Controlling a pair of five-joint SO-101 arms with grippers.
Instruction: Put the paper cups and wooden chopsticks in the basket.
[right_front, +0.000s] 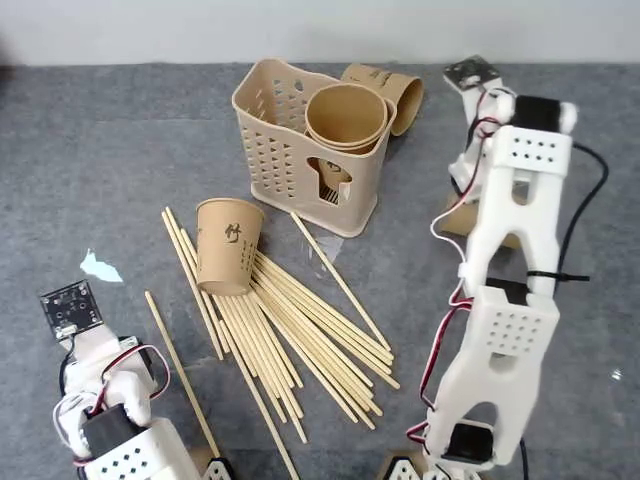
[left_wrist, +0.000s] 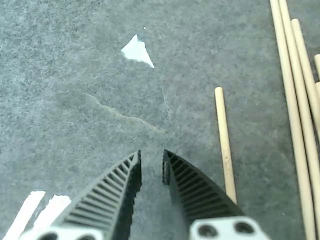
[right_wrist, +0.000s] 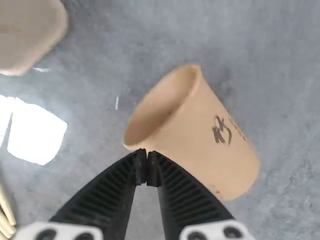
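A tan slotted basket (right_front: 270, 150) stands at the back middle with nested paper cups (right_front: 346, 115) in it. Another paper cup (right_front: 385, 88) lies on its side behind the basket. A third cup (right_front: 228, 245) lies on its side on a spread of wooden chopsticks (right_front: 300, 335). One chopstick (right_front: 180, 370) lies apart near the left arm (right_front: 110, 400). My left gripper (left_wrist: 151, 160) is open over bare mat beside that chopstick (left_wrist: 224, 140). My right gripper (right_wrist: 146, 165) is shut, its tips level with the rim of a lying cup (right_wrist: 195, 130); contact is unclear.
A white paper scrap (right_front: 100, 266) lies on the grey mat (right_front: 120, 150) at the left. The right arm (right_front: 510, 300) stretches along the right side toward the back. A white patch (right_wrist: 35, 132) lies near the basket corner (right_wrist: 30, 30).
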